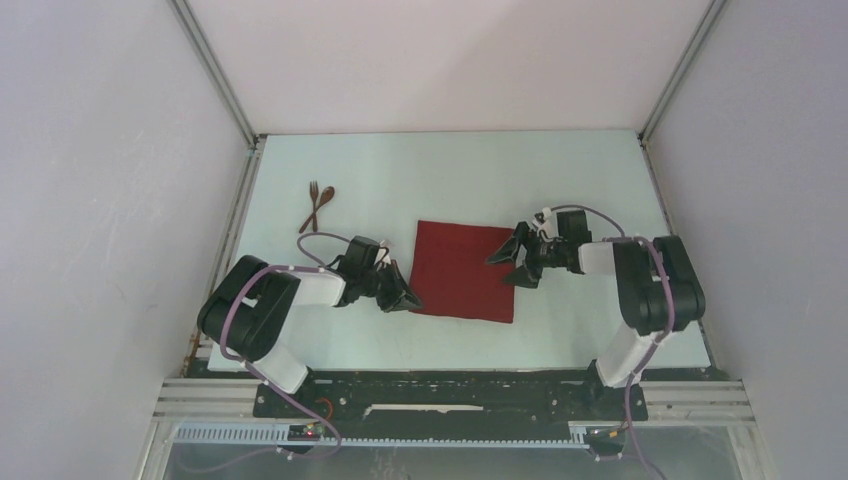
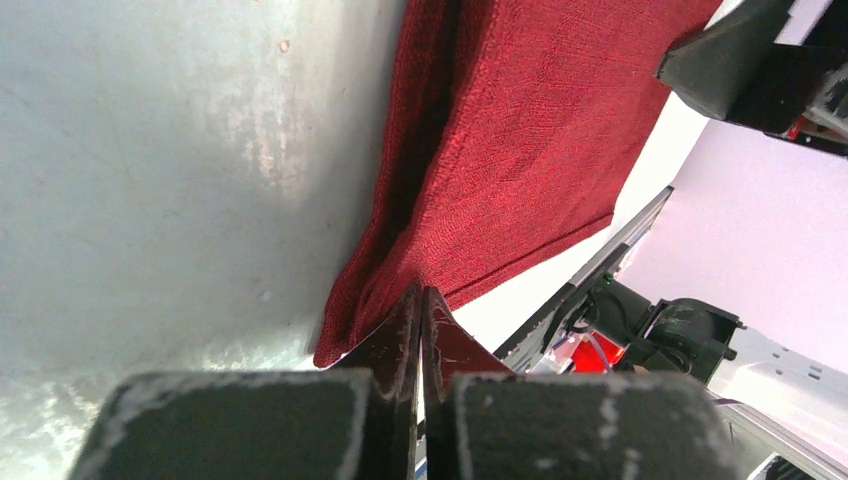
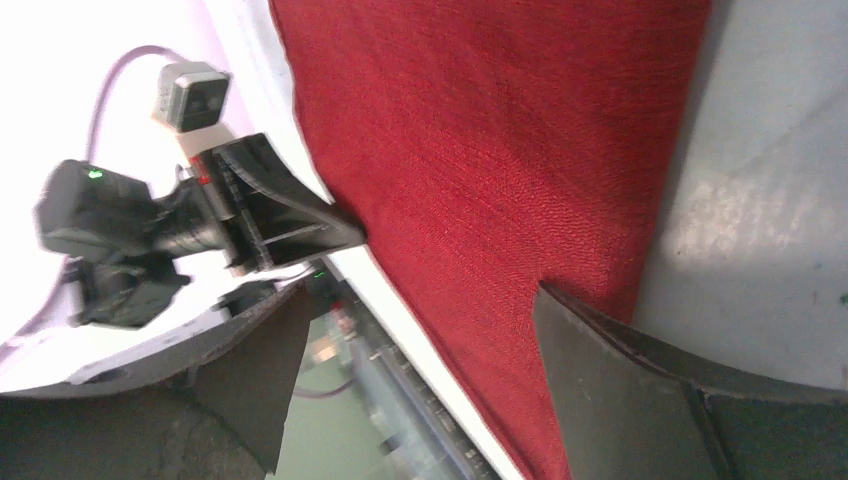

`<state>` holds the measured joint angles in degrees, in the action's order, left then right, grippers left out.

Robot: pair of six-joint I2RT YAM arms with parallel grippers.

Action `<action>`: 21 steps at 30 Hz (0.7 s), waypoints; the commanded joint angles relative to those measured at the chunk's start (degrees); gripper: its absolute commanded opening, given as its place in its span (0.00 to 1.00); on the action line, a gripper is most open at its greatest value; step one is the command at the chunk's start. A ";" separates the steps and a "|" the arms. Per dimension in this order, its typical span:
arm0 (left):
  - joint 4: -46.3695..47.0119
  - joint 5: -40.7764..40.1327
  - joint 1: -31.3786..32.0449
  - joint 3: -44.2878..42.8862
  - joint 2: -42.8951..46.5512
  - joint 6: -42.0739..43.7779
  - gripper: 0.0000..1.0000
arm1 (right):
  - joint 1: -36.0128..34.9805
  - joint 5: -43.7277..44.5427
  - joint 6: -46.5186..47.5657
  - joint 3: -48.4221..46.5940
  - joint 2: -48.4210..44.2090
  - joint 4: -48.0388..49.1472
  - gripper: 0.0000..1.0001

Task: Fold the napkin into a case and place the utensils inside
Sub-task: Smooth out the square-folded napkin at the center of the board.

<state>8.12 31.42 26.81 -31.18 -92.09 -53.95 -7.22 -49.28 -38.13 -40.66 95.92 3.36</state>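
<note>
My left gripper (image 1: 402,297) is at the near-left corner of the napkin (image 1: 465,270), which lies mid-table. Its jaws are together, seemingly pinching that corner to lift it for a fold. My right gripper (image 1: 511,265) straddles the right edge with jaws wide apart, probably lining up a matching grab. The fork and spoon (image 1: 318,205) lie crossed at far left, out of the cloth's way.

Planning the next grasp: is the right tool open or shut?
Open. The right tool has its black fingers wide apart, dark red rectangular cloth napkin showing between.
</note>
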 commanded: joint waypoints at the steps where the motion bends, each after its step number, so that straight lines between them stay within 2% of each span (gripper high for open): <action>1: -6.04 -8.52 -0.35 2.10 -0.72 3.89 0.01 | 3.86 -0.94 0.84 -3.26 7.36 4.67 0.91; 5: -11.73 -7.84 -0.35 -1.24 3.92 6.57 0.07 | 4.98 -1.11 2.07 -6.07 4.41 0.25 0.92; 9: -12.16 -1.13 -0.27 -5.45 8.36 5.28 0.18 | -0.28 0.59 0.56 -11.52 1.01 -2.73 0.94; 11: -12.86 0.10 -0.26 -7.35 9.39 4.81 0.20 | -3.75 1.80 -1.98 -14.49 2.06 -1.28 0.94; 17: -11.58 0.70 -0.18 -5.84 7.61 4.39 0.14 | -13.49 2.72 -15.99 -21.57 12.07 13.80 0.99; 21: -6.40 -0.10 -0.30 -1.40 4.38 3.37 0.09 | -18.47 2.68 -23.25 -27.39 20.58 21.14 1.00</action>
<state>-1.43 30.83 26.81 -35.97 -85.10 -50.54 -22.04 -47.59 -51.59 -63.66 109.45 15.35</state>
